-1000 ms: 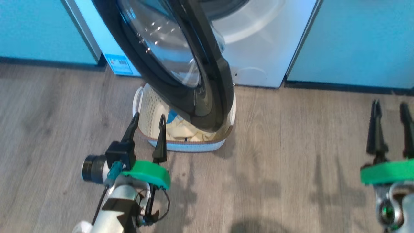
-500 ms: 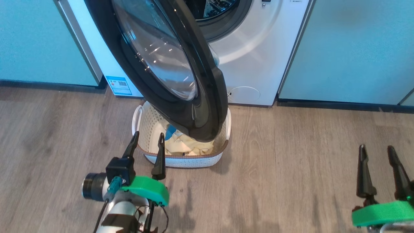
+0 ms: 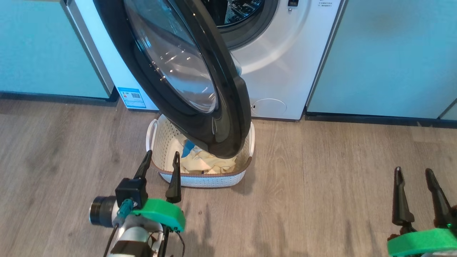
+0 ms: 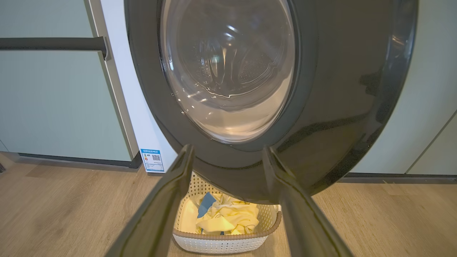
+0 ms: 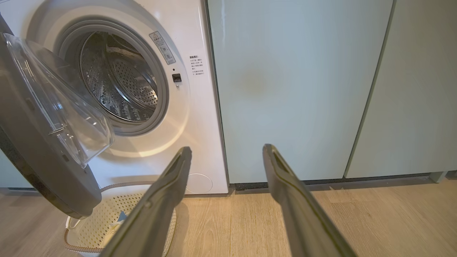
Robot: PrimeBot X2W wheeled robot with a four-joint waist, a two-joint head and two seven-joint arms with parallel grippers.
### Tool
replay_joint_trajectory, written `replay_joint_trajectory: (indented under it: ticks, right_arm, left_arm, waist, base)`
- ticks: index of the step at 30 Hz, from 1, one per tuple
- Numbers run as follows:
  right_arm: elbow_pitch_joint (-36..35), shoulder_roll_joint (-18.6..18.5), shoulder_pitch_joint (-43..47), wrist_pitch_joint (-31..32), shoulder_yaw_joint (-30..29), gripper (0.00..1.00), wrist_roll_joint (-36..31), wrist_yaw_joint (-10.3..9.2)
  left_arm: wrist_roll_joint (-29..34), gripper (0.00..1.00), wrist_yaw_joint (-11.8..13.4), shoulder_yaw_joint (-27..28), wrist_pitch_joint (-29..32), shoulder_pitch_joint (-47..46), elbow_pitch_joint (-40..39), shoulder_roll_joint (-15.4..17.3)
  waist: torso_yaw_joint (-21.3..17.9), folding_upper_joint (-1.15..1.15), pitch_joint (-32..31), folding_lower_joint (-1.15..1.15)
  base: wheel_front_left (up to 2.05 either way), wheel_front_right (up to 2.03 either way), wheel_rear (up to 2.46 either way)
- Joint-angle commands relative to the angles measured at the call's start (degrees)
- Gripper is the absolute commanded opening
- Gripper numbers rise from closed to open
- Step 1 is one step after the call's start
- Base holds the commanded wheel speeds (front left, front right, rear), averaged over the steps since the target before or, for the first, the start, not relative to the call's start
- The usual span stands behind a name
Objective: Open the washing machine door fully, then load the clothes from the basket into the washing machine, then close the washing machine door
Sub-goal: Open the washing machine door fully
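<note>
Glossy black plastic rims the large round washing machine door (image 3: 178,75) around its bulging clear glass bowl. The door stands only part way open, swung out from the white front-loading washing machine (image 3: 285,64) so that its lower edge hangs over the small cream-white perforated plastic basket (image 3: 203,180) on the grey-brown wooden floor (image 3: 321,178). From where the robot stands the basket is at about twelve o'clock, just in front of the machine. In it lies the small bundle of pale cream-yellow clothes (image 3: 207,165) with a blue patch, partly hidden under the door. The left gripper (image 3: 162,153) hovers at about seven o'clock of the basket, close to its near corner, its two long dark fingers spread wide with nothing between them. The right gripper (image 3: 412,170) waits well apart at about four o'clock, equally wide and empty. I'd judge the door stiff and fairly heavy, and its shiny rim slippery. The free edge, opposite the hinge, looks the best place to push it wider, rather than the glass. The clothes look light, soft and floppy, so a pinch on a raised fold near the middle of the heap should lift them, though trailing ends may catch on the basket rim. The basket itself seems light enough to slide.
</note>
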Motion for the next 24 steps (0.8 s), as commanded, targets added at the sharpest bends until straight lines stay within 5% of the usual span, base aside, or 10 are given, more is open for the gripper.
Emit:
replay_joint_trajectory:
  ticks: [1,17,19,22,24]
  right_arm:
    - [-2.09,-0.31,-0.99,-0.54,1.06,1.0,0.25,0.25]
    - [-2.25,-0.31,-1.35,-0.54,1.83,1.0,0.65,0.25]
    - [-2.35,-0.3,-1.42,-0.54,2.0,1.0,0.68,0.25]
    - [-2.45,-0.3,-1.62,-0.54,2.15,1.0,0.75,0.25]
    - [-2.41,-0.3,-1.79,-0.54,2.19,1.0,0.78,0.25]
  left_arm:
    - [-0.22,1.0,0.45,1.98,-0.38,-1.1,-1.6,0.87]
    - [0.02,0.98,0.34,3.11,-0.38,-2.91,-0.94,0.87]
    - [0.14,0.45,0.3,3.32,-0.38,-3.57,-0.72,0.87]
    - [0.18,0.0,0.22,3.81,-0.38,-4.65,-0.26,0.88]
    - [0.17,0.0,0.21,4.14,-0.38,-5.4,-0.01,0.88]
  waist:
    - [-0.02,0.0,0.01,0.0]
    - [-0.55,0.0,0.31,0.0]
    - [-0.63,0.0,0.41,0.0]
    - [-0.85,0.0,0.63,0.0]
    - [-0.99,0.0,0.8,0.0]
  base:
    - [0.0,0.0,0.0]
    - [0.0,0.0,0.0]
    - [0.0,0.0,0.0]
    - [0.0,0.0,0.0]
    - [0.0,0.0,0.0]
